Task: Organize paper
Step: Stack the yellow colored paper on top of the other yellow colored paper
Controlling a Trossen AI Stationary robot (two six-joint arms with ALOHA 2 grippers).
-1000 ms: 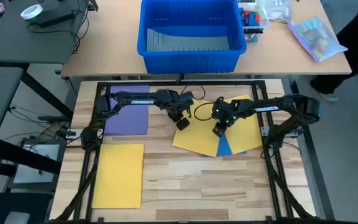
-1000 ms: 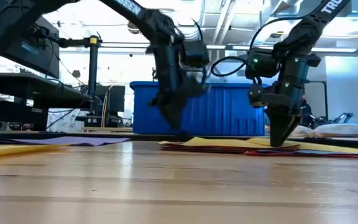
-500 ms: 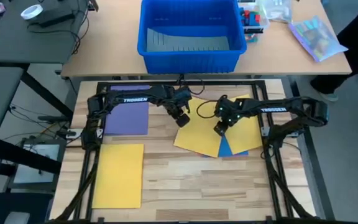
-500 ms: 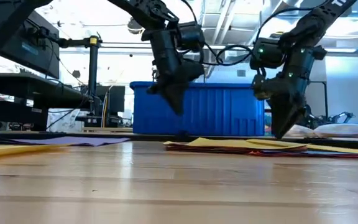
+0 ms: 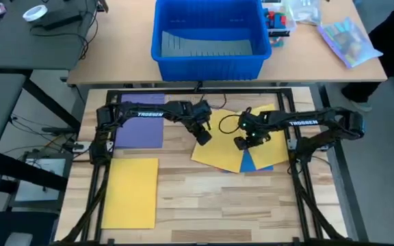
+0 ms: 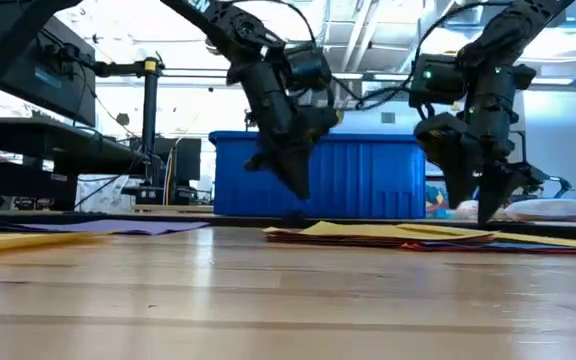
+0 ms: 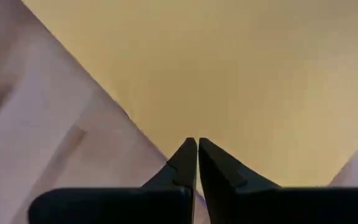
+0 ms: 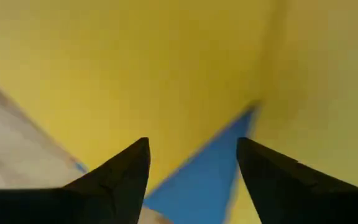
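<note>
Right gripper point(image 5: 245, 143) — fingers spread, holding nothing — has lifted off the yellow sheet point(image 5: 221, 149) near the table's point(image 5: 204, 198) far edge; left gripper point(image 5: 202, 134), closed and empty, hovers alongside. We judge the stack unsorted.

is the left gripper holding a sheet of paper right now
No. In the left wrist view the left gripper has its jaws shut with nothing between them, hovering above the yellow sheet.

Black jointed arms, white TROSSEN lettering
</note>
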